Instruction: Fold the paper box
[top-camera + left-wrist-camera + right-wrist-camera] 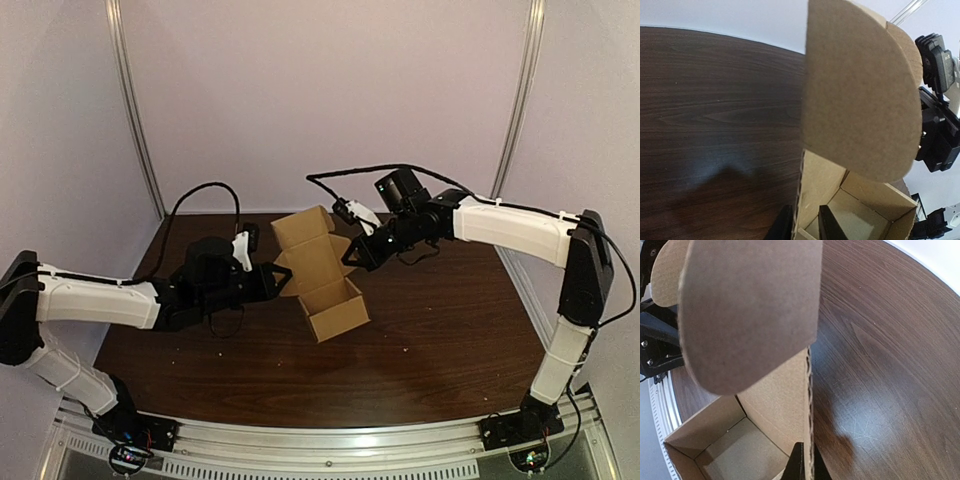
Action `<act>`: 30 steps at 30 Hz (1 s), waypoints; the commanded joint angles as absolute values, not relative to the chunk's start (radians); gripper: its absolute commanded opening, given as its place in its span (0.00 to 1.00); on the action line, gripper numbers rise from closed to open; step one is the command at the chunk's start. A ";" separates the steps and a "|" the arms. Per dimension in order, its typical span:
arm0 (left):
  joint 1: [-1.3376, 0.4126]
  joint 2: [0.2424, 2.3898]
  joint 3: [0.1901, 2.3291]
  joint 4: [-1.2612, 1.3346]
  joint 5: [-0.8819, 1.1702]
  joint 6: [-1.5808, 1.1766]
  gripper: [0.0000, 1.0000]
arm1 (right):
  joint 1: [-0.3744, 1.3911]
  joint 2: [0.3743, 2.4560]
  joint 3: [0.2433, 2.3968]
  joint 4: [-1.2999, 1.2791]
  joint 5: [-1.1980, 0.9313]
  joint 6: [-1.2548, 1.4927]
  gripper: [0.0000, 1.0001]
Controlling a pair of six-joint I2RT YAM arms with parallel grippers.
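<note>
the paper box (pixel 322 275) stands in the middle of the top view, on the dark wood worktop (pixel 440 330). its open tray is toward the lower right and its taller back panel is toward the upper left.

my left end effector (pixel 283 278) reaches in from the left of that frame and meets the box's left side. my right end effector (pixel 352 256) comes in from the upper right and meets the opposite side. the box sits between the two of them.

in the left wrist view, my left end effector (pixel 805 231) is at the bottom edge. one finger (pixel 785 227) is outside the corrugated wall and the other is inside the tray, and they are apart around that wall. the paper box (pixel 860 100) fills the right half of this frame, with a rounded flap (pixel 865 75) standing up above the open tray. the black body of my right end effector (pixel 940 135) shows just behind it at the right edge.

in the right wrist view, my right end effector (pixel 807 470) is at the bottom centre. its fingers (pixel 796 465) are pressed together on the thin upright wall of the paper box (pixel 770 405). a rounded flap (pixel 750 310) takes up the upper left, and the tray opens at the lower left. bare worktop (pixel 880 365) covers the right side of the frame.
</note>
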State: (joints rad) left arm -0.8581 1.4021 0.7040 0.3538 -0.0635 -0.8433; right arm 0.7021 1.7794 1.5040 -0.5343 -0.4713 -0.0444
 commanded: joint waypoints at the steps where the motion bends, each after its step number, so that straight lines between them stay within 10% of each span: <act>1: -0.857 1.414 0.741 0.385 -0.030 -0.829 0.23 | 0.688 1.825 1.549 -0.552 -0.453 0.000 0.00; 13: -0.853 1.053 0.614 0.105 -0.225 -0.496 0.64 | 0.582 1.747 1.542 -0.649 -0.870 -0.155 0.00; 30: -0.772 1.311 0.550 0.534 0.072 -0.466 0.57 | 0.582 1.747 1.535 -0.694 -1.074 -0.174 0.00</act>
